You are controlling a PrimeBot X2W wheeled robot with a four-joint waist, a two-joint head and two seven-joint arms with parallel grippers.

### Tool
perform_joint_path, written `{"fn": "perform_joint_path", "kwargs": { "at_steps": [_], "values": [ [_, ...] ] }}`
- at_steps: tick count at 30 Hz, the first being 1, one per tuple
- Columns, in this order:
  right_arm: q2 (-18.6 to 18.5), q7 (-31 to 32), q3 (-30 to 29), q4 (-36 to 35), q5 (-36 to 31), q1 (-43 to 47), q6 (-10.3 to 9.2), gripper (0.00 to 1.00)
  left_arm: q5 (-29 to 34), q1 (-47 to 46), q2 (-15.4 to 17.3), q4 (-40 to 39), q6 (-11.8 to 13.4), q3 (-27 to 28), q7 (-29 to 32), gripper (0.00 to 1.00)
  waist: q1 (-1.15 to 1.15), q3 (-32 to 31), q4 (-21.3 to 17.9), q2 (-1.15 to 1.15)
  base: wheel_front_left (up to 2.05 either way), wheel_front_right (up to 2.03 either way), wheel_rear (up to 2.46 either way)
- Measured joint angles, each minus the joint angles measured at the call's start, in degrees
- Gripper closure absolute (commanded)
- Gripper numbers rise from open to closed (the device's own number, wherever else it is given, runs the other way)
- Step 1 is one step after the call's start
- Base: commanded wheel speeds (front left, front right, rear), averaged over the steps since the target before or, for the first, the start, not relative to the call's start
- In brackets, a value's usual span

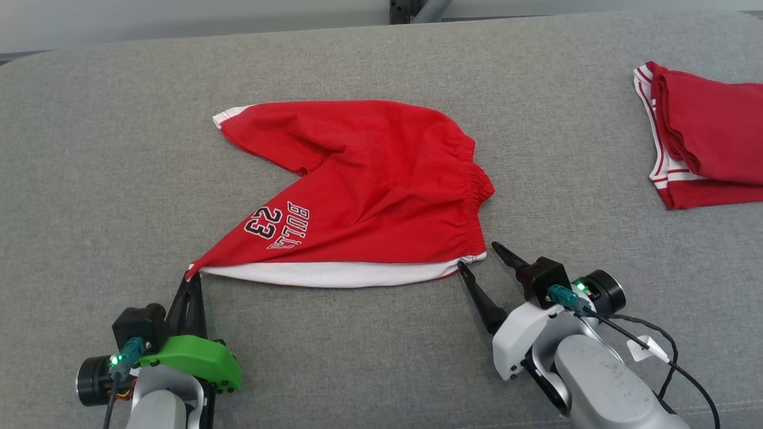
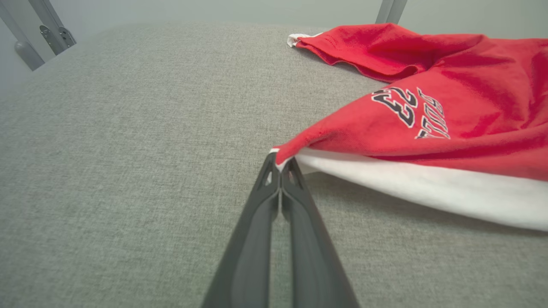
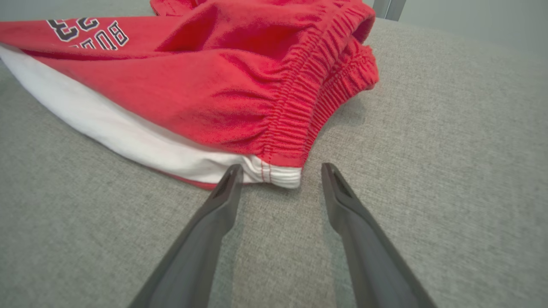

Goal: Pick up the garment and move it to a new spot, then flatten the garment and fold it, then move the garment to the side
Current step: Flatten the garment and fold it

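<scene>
Shorts corner in left fingers; right fingers apart.

Folded red cloth with white stripes: cut off by the right edge.
Corner of red fabric shorts: hidden between left gripper fingertips.

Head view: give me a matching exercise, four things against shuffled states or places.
1. left end effector
2. right end effector
3. red jersey shorts printed with 23
4. folded red and white garment

A. open, at the waistband corner
B. far right of the grey fabric surface
C. shut on a hem corner
D. spread out mid-surface

Pairs: 1-C, 2-A, 3-D, 4-B.
</scene>
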Motion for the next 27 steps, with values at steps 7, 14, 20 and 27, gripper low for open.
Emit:
{"fn": "perform_joint_path", "kwargs": {
  "at_steps": [7,14,20,27],
  "values": [
    [-0.16,0.0,2.8,1.21,1.2,-1.76,0.0,0.52,0.05,-0.57,-0.04,0.03,-0.1,0.26,-0.01,1.0,0.0,0.82,0.47,0.0,0.0,0.0,0.0],
    [-0.48,0.0,4.27,1.93,2.32,-2.7,0.0,1.0,0.21,-0.7,-0.07,0.02,-0.3,0.38,0.0,1.0,0.0,1.04,0.64,0.0,0.0,0.0,0.0],
    [-1.09,0.01,3.78,-1.37,5.88,-2.63,0.0,1.0,-0.83,-0.63,-0.1,-2.56,-1.07,0.41,0.0,1.0,0.0,0.3,0.41,0.0,0.0,0.0,0.0],
    [-3.15,0.0,1.19,-12.67,10.76,-0.64,0.0,1.0,-7.79,0.79,-0.14,-11.24,-2.53,-0.74,0.0,1.0,0.0,-1.81,-0.36,0.0,0.0,0.0,0.0]
  ]
}}
